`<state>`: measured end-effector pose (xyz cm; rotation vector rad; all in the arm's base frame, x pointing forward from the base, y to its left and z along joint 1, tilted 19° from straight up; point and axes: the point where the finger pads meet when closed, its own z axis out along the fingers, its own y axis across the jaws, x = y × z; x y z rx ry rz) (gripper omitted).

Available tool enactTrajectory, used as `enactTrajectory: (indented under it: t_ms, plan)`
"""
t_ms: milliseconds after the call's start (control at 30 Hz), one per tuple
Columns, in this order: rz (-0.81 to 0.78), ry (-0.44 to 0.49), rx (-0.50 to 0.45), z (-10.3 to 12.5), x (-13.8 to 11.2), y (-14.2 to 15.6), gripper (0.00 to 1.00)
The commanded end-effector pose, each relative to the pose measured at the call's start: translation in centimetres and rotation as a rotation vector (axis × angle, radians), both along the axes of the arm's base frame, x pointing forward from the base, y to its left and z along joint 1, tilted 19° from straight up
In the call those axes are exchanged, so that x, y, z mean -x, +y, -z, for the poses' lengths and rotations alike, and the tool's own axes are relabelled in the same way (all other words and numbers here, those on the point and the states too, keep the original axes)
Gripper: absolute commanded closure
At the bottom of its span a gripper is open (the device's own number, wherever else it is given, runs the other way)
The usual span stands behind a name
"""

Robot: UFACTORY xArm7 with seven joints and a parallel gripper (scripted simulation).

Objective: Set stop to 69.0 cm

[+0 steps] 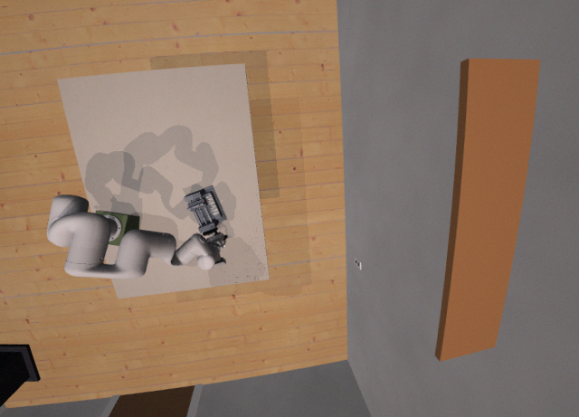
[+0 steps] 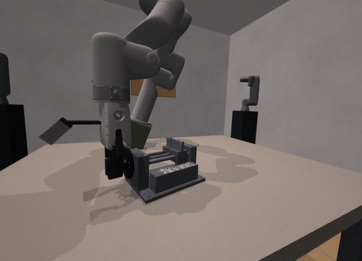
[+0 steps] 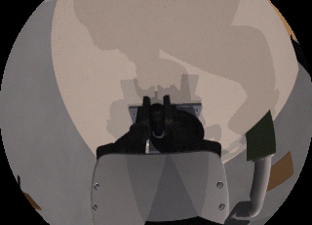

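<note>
A dark grey stop fixture (image 2: 168,170) stands on the table, with two guide rods, a sliding stop block (image 2: 176,151) toward its far end and a scale strip (image 2: 175,167) on its front bar. A black handwheel (image 2: 127,165) sits at its near left end. My gripper (image 2: 115,165) hangs straight down and is shut on the handwheel. In the overhead view the gripper (image 1: 215,241) sits at the fixture's (image 1: 205,209) near end. In the wrist view the fingers close on the wheel, with the fixture behind them. The scale figures are too small to read.
The green arm base (image 1: 118,225) stands at the table's left part. A camera on a thin arm (image 2: 55,129) juts out left of the wrist. Another arm on a black pedestal (image 2: 246,115) stands beyond the table's far right corner.
</note>
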<state>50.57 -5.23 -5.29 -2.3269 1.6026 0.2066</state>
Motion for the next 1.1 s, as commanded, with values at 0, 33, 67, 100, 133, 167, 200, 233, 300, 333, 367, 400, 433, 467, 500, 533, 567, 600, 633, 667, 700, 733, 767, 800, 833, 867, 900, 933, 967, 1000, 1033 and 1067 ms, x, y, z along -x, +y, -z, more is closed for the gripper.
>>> enactTrajectory:
  t_ms: [0,33,67,100,133,167,200,233,300,333,367,400,433,467,500,533,567,600,633,667,700,733,767,800,833,867,900,933,967,1000,1033,1067]
  plan:
    - [0.002,-0.001,0.001,0.1,-0.1,-0.1,0.94]
    - [0.002,-0.001,0.001,0.2,-0.1,-0.1,0.94]
    - [0.002,-0.001,0.001,0.2,-0.1,0.0,0.94]
    - [0.002,-0.001,0.001,0.3,-0.1,0.0,0.94]
    - [0.002,-0.001,0.001,0.4,-0.1,0.0,0.94]
    - [0.002,-0.001,0.001,0.5,-0.1,0.1,0.94]
    - [0.002,-0.001,0.001,0.5,-0.1,0.1,0.94]
    - [0.002,-0.001,0.001,0.6,-0.1,0.1,0.94]
    - [0.002,-0.001,0.001,0.8,-0.1,0.2,0.94]
    - [0.002,-0.001,0.001,0.9,-0.1,0.2,0.94]
    - [0.002,-0.001,0.001,1.0,-0.1,0.2,0.94]
    - [0.002,-0.001,0.001,1.1,0.0,0.2,0.94]
    - [0.002,-0.001,0.001,1.3,0.0,0.3,0.94]
    - [0.002,-0.001,0.001,1.4,0.0,0.3,0.94]
    - [0.002,-0.001,0.001,1.4,0.0,0.3,0.94]
    - [0.002,-0.001,0.001,1.4,0.0,0.3,0.94]
    - [0.002,-0.001,0.001,1.5,0.1,0.3,0.94]
    - [0.002,-0.001,0.001,1.6,0.1,0.3,0.94]
    - [0.002,-0.001,0.001,1.7,0.2,0.3,0.94]
    - [0.002,-0.001,0.001,1.8,0.2,0.4,0.94]
    - [0.002,-0.001,0.001,1.9,0.3,0.4,0.94]
    - [0.002,-0.001,0.001,2.0,0.3,0.4,0.94]
    - [0.002,-0.001,0.001,2.1,0.4,0.4,0.94]
    - [0.002,-0.001,0.001,2.3,0.5,0.4,0.94]
    - [0.002,-0.001,0.001,2.4,0.6,0.4,0.94]
    - [0.002,-0.001,0.001,2.4,0.7,0.4,0.94]
    - [0.002,-0.001,0.001,2.5,0.7,0.4,0.94]
    - [0.002,-0.001,0.001,2.6,0.8,0.4,0.94]
    - [0.002,-0.001,0.001,2.7,0.9,0.4,0.94]
    - [0.002,-0.001,0.001,2.8,1.0,0.3,0.94]
    - [0.002,-0.001,0.001,2.9,1.1,0.3,0.94]
    - [0.002,-0.001,0.001,2.9,1.1,0.3,0.94]
